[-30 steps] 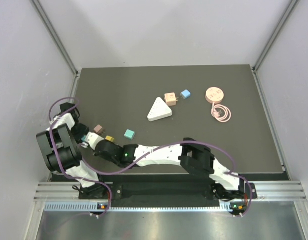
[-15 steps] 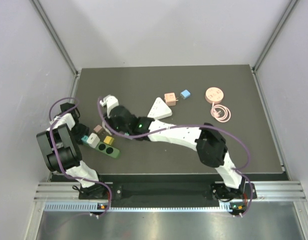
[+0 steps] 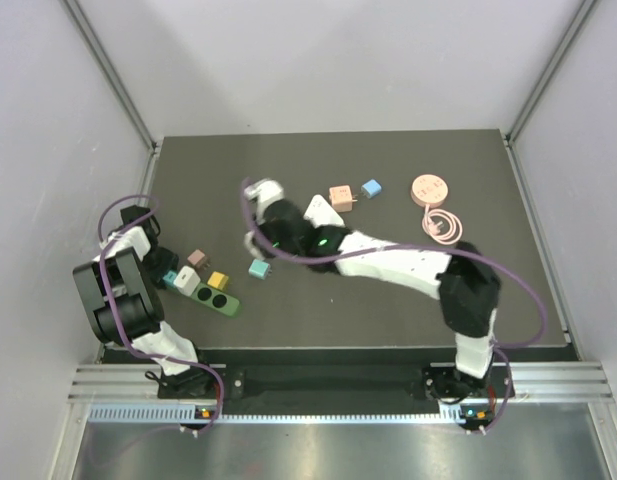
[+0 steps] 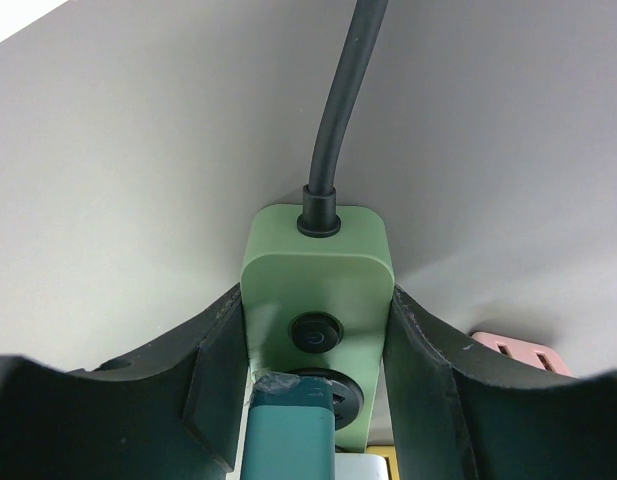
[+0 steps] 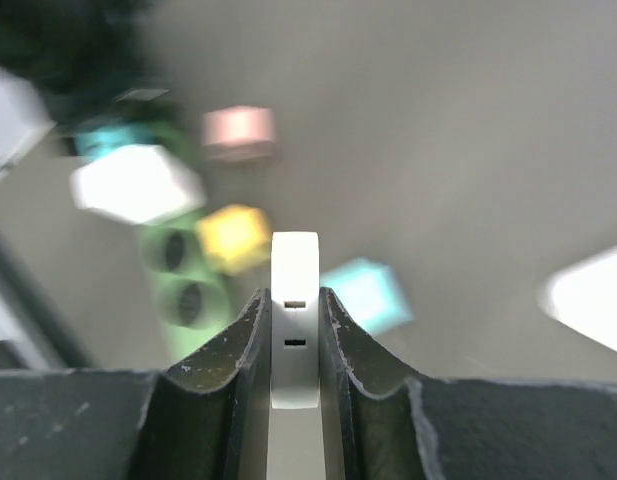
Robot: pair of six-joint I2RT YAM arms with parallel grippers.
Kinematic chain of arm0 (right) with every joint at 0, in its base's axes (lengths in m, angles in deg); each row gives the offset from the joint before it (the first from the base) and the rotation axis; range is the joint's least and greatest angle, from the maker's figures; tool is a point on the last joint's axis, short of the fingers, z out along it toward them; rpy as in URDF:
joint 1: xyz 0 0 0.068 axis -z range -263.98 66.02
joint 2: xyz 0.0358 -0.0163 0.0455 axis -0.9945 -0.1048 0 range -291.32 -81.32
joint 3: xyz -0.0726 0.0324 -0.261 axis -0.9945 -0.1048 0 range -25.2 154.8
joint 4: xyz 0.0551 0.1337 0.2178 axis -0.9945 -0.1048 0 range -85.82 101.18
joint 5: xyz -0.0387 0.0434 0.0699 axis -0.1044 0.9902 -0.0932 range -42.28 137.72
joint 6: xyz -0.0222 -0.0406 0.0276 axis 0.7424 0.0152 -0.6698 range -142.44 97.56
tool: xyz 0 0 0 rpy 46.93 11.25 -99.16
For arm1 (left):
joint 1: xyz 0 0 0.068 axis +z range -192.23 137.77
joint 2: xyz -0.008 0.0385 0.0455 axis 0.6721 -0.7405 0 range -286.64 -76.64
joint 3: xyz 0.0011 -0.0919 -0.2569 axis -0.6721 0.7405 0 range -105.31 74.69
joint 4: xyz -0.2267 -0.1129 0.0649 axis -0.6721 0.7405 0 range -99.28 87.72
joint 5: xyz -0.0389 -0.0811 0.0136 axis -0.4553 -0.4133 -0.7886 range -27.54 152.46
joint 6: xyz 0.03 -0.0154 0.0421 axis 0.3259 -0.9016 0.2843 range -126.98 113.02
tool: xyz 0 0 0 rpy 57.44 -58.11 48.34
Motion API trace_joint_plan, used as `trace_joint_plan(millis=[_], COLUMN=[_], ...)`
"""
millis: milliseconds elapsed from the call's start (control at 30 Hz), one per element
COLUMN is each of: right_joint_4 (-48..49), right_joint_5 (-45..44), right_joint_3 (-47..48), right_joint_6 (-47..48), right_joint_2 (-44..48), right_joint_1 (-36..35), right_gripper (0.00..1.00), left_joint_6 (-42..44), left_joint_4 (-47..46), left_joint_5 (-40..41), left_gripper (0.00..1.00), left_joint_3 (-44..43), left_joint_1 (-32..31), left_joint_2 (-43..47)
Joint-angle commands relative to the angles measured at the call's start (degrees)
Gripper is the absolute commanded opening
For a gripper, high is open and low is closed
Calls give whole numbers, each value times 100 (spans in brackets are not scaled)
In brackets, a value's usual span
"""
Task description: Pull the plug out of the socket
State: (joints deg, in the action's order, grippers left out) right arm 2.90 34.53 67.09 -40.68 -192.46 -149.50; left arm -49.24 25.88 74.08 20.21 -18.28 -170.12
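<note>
On the dark table (image 3: 388,300), the green strip (image 3: 216,298) lies at the left. Its cord end is clamped between the fingers of the left gripper (image 4: 316,305), and two of its sockets are bare. The right gripper (image 5: 293,310) is pinched tight on a white plug (image 5: 294,262), held well apart from the strip and near the middle of the table.

The black-and-white left arm (image 3: 123,300) is folded tight at the counter's left edge. Its left gripper (image 4: 316,335) is low, jaws pressed against both sides of a green plastic power strip (image 4: 316,265). The right arm (image 3: 388,262) reaches far across to the left, and its right gripper (image 5: 294,320) has its jaws clamped on a white rectangular plug (image 5: 294,270).
</note>
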Motion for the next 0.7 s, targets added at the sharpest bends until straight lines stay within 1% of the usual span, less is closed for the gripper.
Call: trace_joint_plan(millis=[0,33,67,100,133,167,200,233,267,300,367,400,500,667], right_joint_4=[493,546,659,695,713,722,783,783,940,1002,1038,1073,1091,1179], right_joint_5=[167,220,273,325,396,562,659,738,852,897,967,1037,1178,1301], right_joint_3=[-780,-1279,-1519,-1756,-2159,-2337,-2521,-2880,-3040,-3181,-3524,-3699,-3920,-4044], right_joint_6=[-364,-391,-400,-391,-408,-435,-461,-479,-487,-496,-540,-593,-602,-567], right_joint_2=[1215,1573,1734,1892,2137,2235,2332,2498,2569,2605,2693,2711,2667,2439], right_joint_1=[1282,1522,1768,2275,2532,2805,3321,3561,3790,4175,4520,4843,5258,5593], right_gripper=[0,0,0,0,0,0,0,0,0,0,0,0,0,0], left_joint_6=[95,104,113,121,122,122,122,122,122,113,122,130,148,174], left_joint_4=[-141,-141,-149,-149,-149,-176,-167,-167,-167,-158,-158,-158,-115,-97], left_joint_5=[376,368,359,350,341,333,324,315,306,297,297,297,359,394], left_gripper=[0,0,0,0,0,0,0,0,0,0,0,0,0,0], left_joint_3=[130,113,113,113,122,130,130,122,122,113,113,104,69,78], left_joint_1=[14,22,23,23,14,22,23,23,23,23,23,14,23,14], left_joint_2=[66,66,83,83,92,101,92,84,57,66,57,48,66,92])
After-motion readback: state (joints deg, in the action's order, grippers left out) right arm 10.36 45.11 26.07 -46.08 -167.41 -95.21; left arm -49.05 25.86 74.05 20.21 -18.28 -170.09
